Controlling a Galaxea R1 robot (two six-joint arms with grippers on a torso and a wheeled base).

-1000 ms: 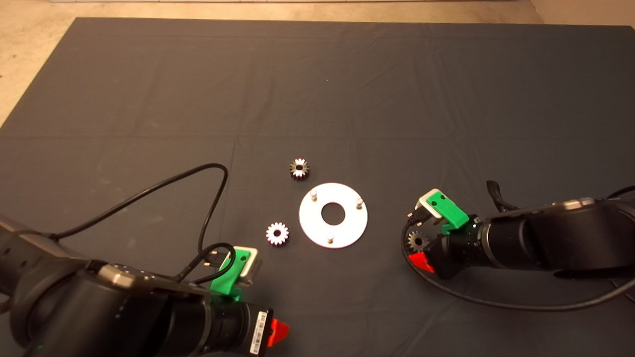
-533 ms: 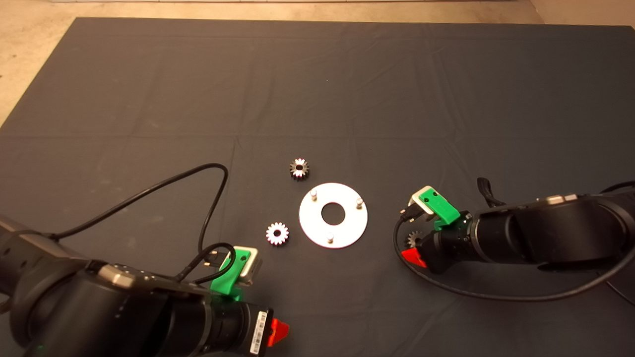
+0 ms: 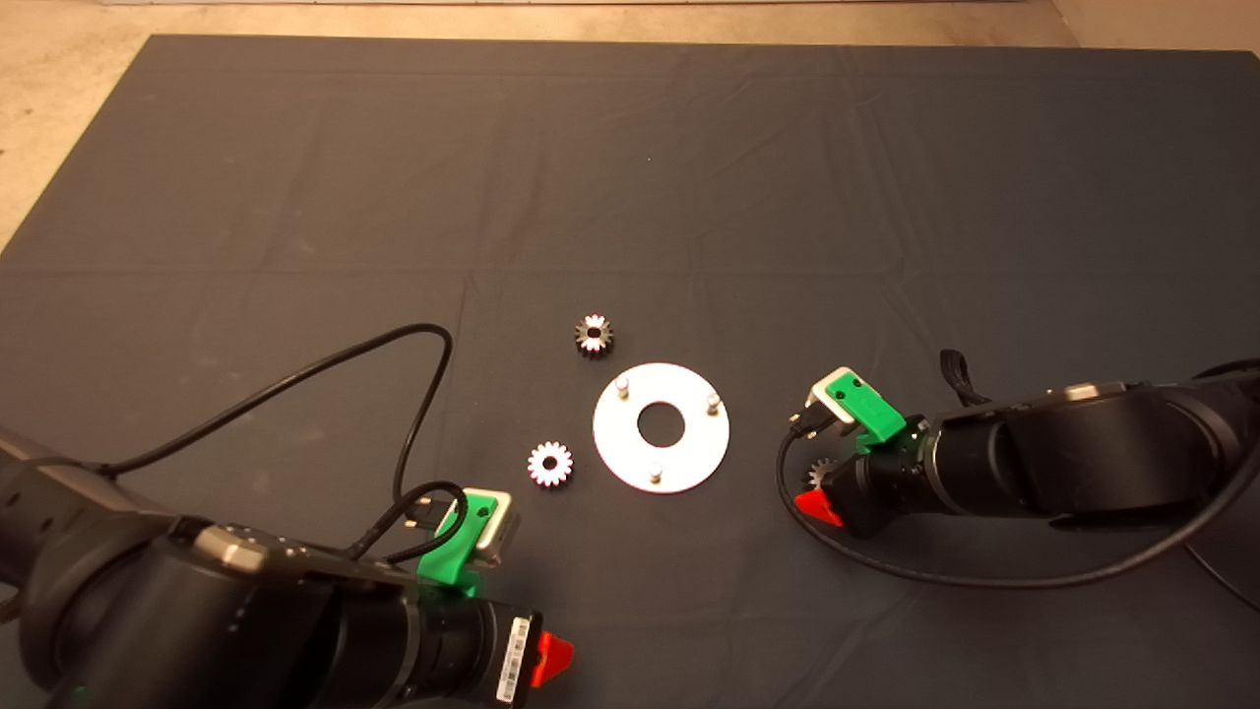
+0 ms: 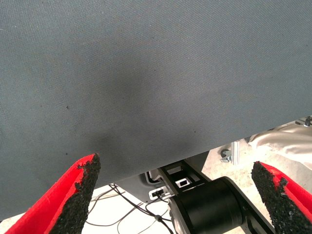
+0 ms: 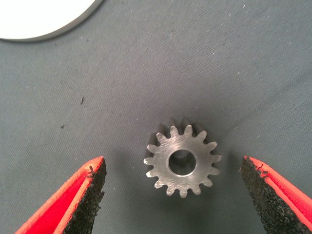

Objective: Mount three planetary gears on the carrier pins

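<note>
The round white disc (image 3: 661, 426) lies flat on the dark mat (image 3: 630, 177), a little below the middle of the head view. Three short carrier pins (image 3: 622, 387) stand on it in a triangle, and all are bare. One gear (image 3: 594, 335) lies just above the disc to the left. A second gear (image 3: 550, 463) lies at its lower left. The third gear (image 5: 182, 156) lies flat to the right of the disc, between the wide-open fingers (image 5: 87, 192) of the right gripper (image 5: 173, 195), which do not touch it. The left gripper (image 4: 178, 187) waits at the lower left, its fingers also spread wide and holding nothing.
</note>
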